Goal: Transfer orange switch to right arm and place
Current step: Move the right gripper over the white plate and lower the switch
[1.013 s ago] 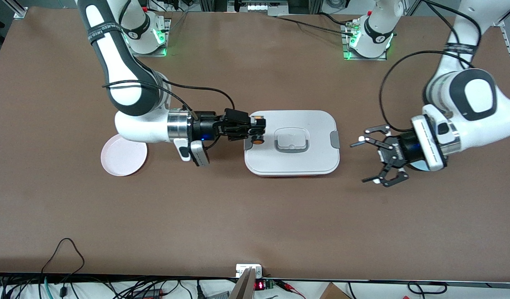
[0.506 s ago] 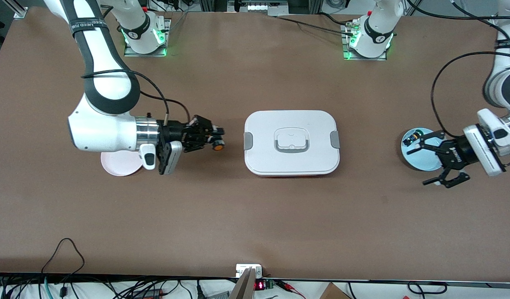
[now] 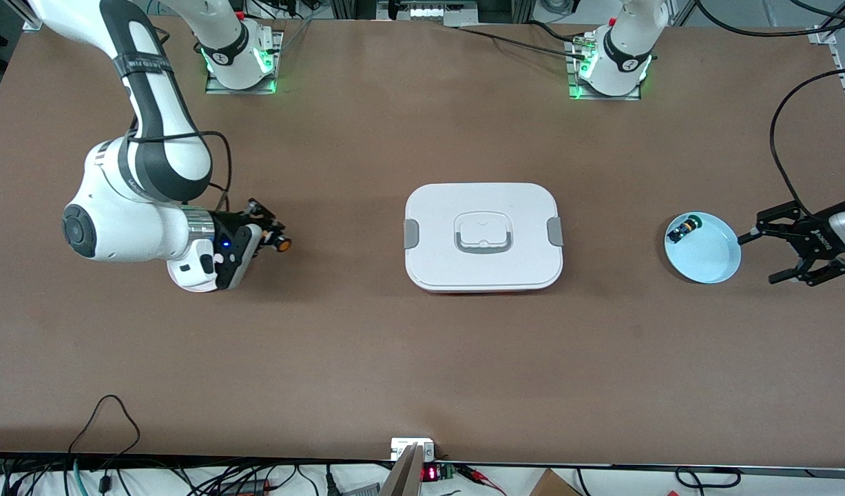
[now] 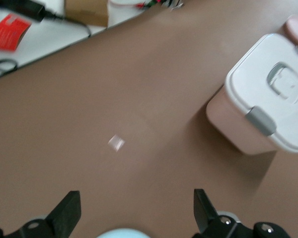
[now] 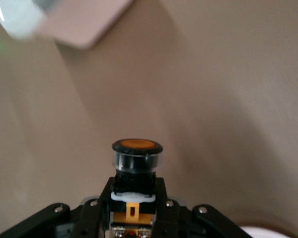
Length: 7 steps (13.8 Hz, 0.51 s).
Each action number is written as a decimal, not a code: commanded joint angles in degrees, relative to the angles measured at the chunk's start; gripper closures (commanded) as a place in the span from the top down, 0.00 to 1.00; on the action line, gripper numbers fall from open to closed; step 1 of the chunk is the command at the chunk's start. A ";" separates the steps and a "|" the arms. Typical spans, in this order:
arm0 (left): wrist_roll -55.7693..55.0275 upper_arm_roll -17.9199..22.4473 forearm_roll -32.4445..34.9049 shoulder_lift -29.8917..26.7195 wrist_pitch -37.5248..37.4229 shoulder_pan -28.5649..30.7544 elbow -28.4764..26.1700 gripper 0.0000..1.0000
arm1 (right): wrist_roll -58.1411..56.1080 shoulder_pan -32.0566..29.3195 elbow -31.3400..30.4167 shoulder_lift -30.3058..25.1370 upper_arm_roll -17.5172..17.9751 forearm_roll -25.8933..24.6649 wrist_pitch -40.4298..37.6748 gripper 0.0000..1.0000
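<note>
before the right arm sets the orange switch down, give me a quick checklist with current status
1. Handover done: ok. The right gripper is shut on the orange switch; the left gripper is open and holds nothing.
2. Grip secure: ok. In the right wrist view the orange switch sits centred in the jaws, cap outward.
3. Over the pink plate: not ok. The switch hangs over bare table beside the plate, toward the white box.
4. Plate free: cannot tell. The right arm covers most of it.
5. Left arm out of the way: ok. It is moving away from the blue plate, where the green switch lies.
</note>
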 commanded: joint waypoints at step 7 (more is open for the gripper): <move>-39.14 -0.80 29.10 -4.15 -16.47 -6.26 15.79 1.00 | -27.06 -5.39 -14.72 -1.49 0.63 -19.25 19.36 0.13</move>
